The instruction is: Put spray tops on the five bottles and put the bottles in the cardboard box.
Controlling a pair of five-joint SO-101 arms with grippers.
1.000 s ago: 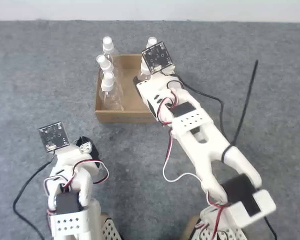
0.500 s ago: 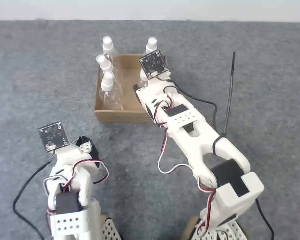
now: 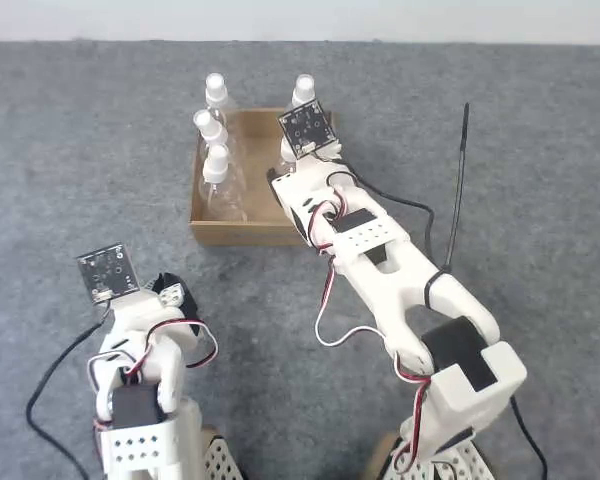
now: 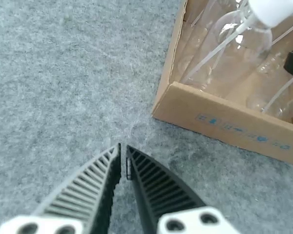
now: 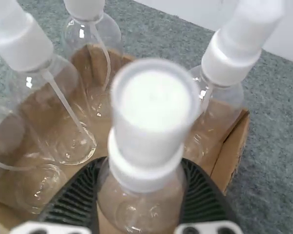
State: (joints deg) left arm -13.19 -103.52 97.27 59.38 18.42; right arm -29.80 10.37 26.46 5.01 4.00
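Over the last second the right arm (image 3: 380,250) drew its wrist a little back over the box and its elbend moved in toward the box. Its black cable (image 3: 458,190) swung from a lean to nearly upright. In the last half second it hardly shifted, and the left arm (image 3: 140,340) did not stir.

That left arm sat folded near the front of the grey felt table (image 3: 70,150), well apart from the box. The left gripper (image 4: 123,155) hung low over the felt, its fingers drawn together with only a sliver between them and nothing held.

To its right lay the cardboard box (image 3: 202,228). Three bottles with spray tops on stood along its left side: the near bottle (image 3: 217,165), the middle bottle (image 3: 210,128) and the far bottle (image 3: 216,95) by the far left corner.

In the box's right half, the right gripper (image 5: 140,195) was clamped around the belly of the held bottle (image 5: 154,112). That bottle stood upright with its white spray top on, over the box floor. Whether its base touched the cardboard could not be told.

Just beyond it, the corner bottle (image 5: 224,83), also topped, stood inside the far right corner against the box wall.
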